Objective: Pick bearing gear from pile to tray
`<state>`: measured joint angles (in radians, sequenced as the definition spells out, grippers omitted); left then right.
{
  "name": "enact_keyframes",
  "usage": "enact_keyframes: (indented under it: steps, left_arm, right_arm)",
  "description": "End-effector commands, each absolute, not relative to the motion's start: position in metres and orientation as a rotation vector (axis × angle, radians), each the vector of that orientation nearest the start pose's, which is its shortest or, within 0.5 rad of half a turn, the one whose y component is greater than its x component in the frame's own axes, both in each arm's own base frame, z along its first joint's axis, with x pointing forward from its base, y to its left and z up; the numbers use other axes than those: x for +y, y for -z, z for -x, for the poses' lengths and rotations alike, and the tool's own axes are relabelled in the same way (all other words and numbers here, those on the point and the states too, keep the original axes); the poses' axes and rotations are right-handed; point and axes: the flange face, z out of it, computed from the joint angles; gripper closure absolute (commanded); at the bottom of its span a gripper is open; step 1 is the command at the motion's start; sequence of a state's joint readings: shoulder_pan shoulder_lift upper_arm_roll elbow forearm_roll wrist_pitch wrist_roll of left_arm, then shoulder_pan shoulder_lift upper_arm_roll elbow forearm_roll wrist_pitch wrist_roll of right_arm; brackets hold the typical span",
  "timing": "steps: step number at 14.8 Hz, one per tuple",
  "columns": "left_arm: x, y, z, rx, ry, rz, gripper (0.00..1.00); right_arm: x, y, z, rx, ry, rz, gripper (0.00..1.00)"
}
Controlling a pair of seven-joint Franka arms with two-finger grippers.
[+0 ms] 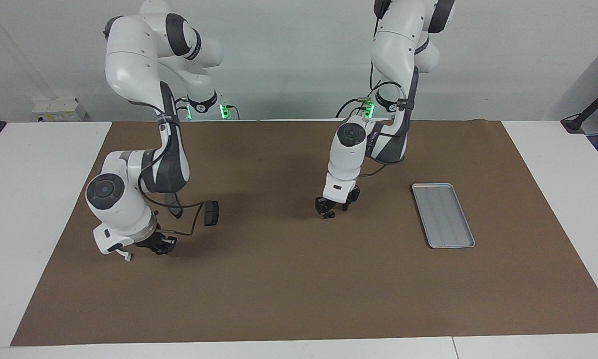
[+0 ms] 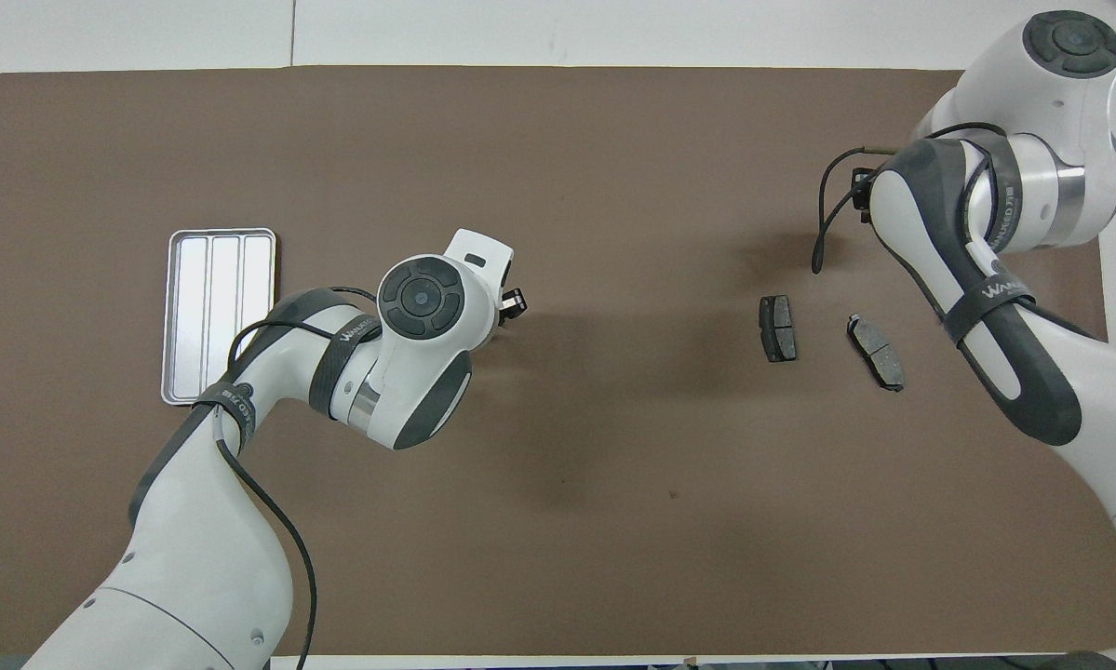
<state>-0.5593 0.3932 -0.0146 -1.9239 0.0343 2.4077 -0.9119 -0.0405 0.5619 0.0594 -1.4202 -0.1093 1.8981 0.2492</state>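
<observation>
left gripper (image 1: 329, 213): down at the worktop (image 1: 299, 289) near its middle, at the small black bearing gear (image 1: 331, 215) – the fingertips sit on either side of it; how far they have closed and how firm any pinch is cannot be judged.
bearing gear: at the left gripper's tips, at or just off the worktop surface; hidden under the wrist in the overhead view.
handling: probably hard, stiff and light for its size – a round rim may roll or squirt out of a shallow pinch.
where to hold: across the full width of the rim, pads low and centred, not on one edge.
tray (image 1: 443, 214): in the facing view at about 3 o'clock of the gear, well apart from it, nothing in it.
brake pads: one (image 1: 211, 213) at about 9 o'clock of the gear in the facing view, the other (image 2: 876, 351) just beside it toward the right arm's end.
right gripper (image 1: 161, 245): rising over the worktop at about 8 o'clock of the first pad; spread or pressed together, I cannot tell.
</observation>
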Motion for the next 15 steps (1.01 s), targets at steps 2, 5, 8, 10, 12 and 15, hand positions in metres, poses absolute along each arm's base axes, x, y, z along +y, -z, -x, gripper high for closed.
enact_keyframes:
  steps: [2, 5, 8, 10, 12, 15]
  left_arm:
    - [-0.344, -0.292, -0.528, -0.481, 0.147, 3.147, 1.00]
    - [-0.338, -0.295, -0.533, -0.502, 0.147, 3.141, 1.00]
    - [-0.309, -0.342, -0.578, -0.582, 0.140, 3.078, 1.00]
    - [-0.261, -0.394, -0.614, -0.614, 0.143, 3.060, 1.00]
    - [-0.205, -0.444, -0.631, -0.574, 0.151, 3.064, 1.00]
    - [-0.110, -0.468, -0.642, -0.473, 0.102, 3.050, 1.00]
  right_arm:
    - [0.021, -0.418, -0.683, 0.241, -0.145, 3.259, 1.00]
    - [0.033, -0.458, -0.666, 0.232, -0.168, 3.260, 1.00]
    - [0.070, -0.489, -0.647, 0.235, -0.184, 3.252, 1.00]
    - [0.094, -0.503, -0.636, 0.322, -0.185, 3.226, 1.00]
    - [0.127, -0.508, -0.625, 0.445, -0.214, 3.188, 1.00]
    - [0.210, -0.514, -0.605, 0.796, -0.190, 3.067, 1.00]
